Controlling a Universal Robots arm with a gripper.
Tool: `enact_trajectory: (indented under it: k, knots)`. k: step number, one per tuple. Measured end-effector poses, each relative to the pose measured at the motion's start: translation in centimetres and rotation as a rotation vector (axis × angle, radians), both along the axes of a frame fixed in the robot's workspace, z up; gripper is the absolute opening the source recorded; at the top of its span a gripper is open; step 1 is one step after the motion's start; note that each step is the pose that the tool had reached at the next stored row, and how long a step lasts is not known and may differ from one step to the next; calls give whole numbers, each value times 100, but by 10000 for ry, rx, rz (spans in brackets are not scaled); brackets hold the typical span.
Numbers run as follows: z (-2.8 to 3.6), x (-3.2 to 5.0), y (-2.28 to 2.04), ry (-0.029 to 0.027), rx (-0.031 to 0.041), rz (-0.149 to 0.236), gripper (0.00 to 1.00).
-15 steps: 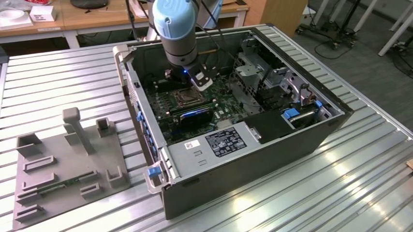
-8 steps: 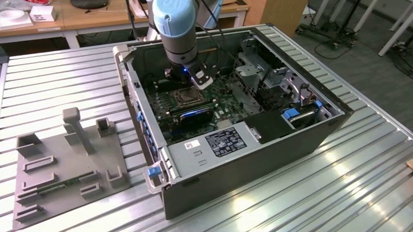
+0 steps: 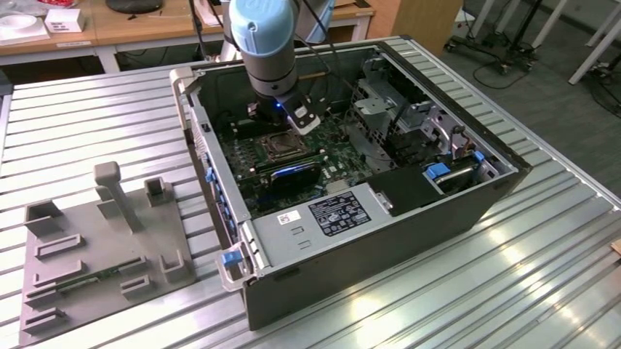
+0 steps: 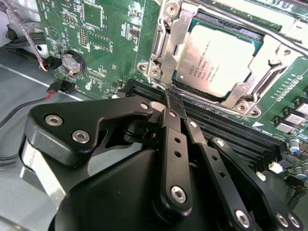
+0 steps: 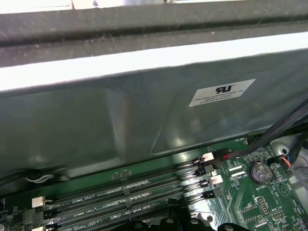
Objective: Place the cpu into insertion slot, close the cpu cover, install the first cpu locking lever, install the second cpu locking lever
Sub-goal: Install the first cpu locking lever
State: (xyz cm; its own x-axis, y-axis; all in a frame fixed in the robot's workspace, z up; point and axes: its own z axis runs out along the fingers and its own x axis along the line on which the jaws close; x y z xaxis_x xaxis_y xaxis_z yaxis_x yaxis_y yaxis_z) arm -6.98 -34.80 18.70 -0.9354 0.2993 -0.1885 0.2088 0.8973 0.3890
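The cpu (image 4: 216, 57), a pale silver square, lies seated in the insertion slot (image 3: 282, 145) on the green motherboard (image 4: 110, 29). The cpu cover (image 4: 173, 33), a silver frame plate, lies flat around the chip. A thin metal lever rod (image 4: 231, 8) runs along one side of the socket. My gripper (image 4: 170, 95) is shut with nothing between its black fingers (image 4: 174, 144). Its tip hovers over the black memory slots (image 4: 231, 134), just beside a corner of the socket. In the exterior view my gripper (image 3: 294, 131) reaches down into the open computer case, right above the socket.
Case walls (image 3: 388, 240) enclose the board on all sides. A drive cage (image 3: 388, 116) and cables stand at the exterior view's right of the socket. A coin battery (image 4: 72, 62) sits near red-black wires. A grey fixture plate (image 3: 97, 247) lies on the slatted table outside the case.
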Motion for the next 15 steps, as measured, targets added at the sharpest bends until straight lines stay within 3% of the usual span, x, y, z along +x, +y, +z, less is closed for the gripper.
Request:
enact_trajectory:
  k: [15]
  knots:
    - [-27, 2, 0, -72, 4, 5, 11]
